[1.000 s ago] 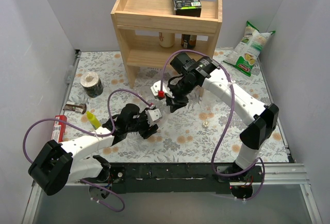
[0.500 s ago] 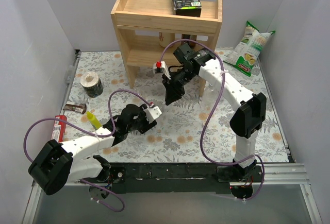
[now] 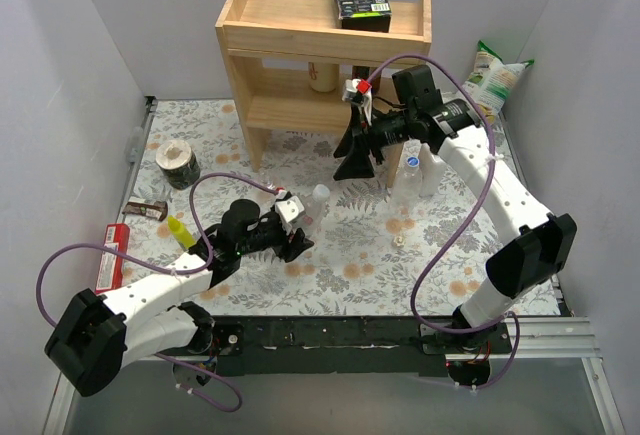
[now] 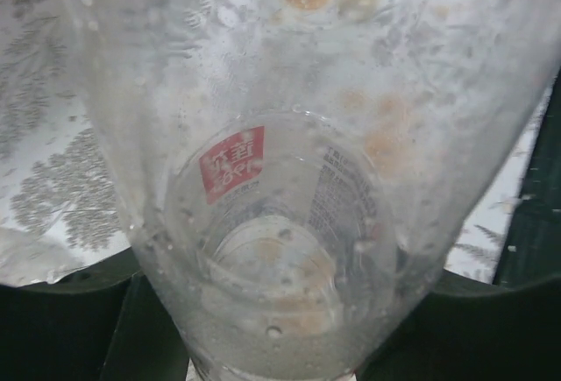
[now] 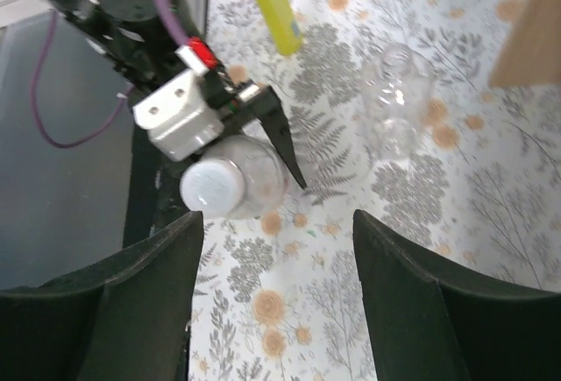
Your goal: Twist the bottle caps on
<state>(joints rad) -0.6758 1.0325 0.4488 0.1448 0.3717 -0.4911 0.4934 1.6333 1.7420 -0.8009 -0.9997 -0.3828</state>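
Since a second ago the right gripper [image 3: 352,169] has come off the bottle at the left gripper [image 3: 296,240], swung back toward the wooden shelf [image 3: 320,20] and spread its jaws. The left arm has barely shifted.

Four clear bottles can be counted, and three caps.

Farthest left, the left gripper's jaws stand about half open, clamped on the sides of the held bottle [image 5: 250,179]. In the left wrist view its clear body fills the whole gap between them. A white cap [image 5: 213,186] sits on its neck, just past the fingertips. Just beyond those jaws, and apart from them, the second bottle [image 3: 320,198] stands upright on the flowered table cover [image 3: 480,265].

Next comes the right gripper, its jaws wide apart with nothing between them and touching nothing. It hangs above the cover. Both of those bottles lie out ahead of its fingertips, the held one nearer. A loose pale cap [image 3: 398,240] lies on the cover well apart from these jaws, on the side toward the arm bases.

To the right of the open jaws two more bottles stand upright, close side by side. One is the blue-capped bottle [image 3: 411,173], with the blue cap [image 3: 412,161] on its neck. Just beside it is the fourth bottle [image 3: 432,171]; I cannot tell whether its top is capped.
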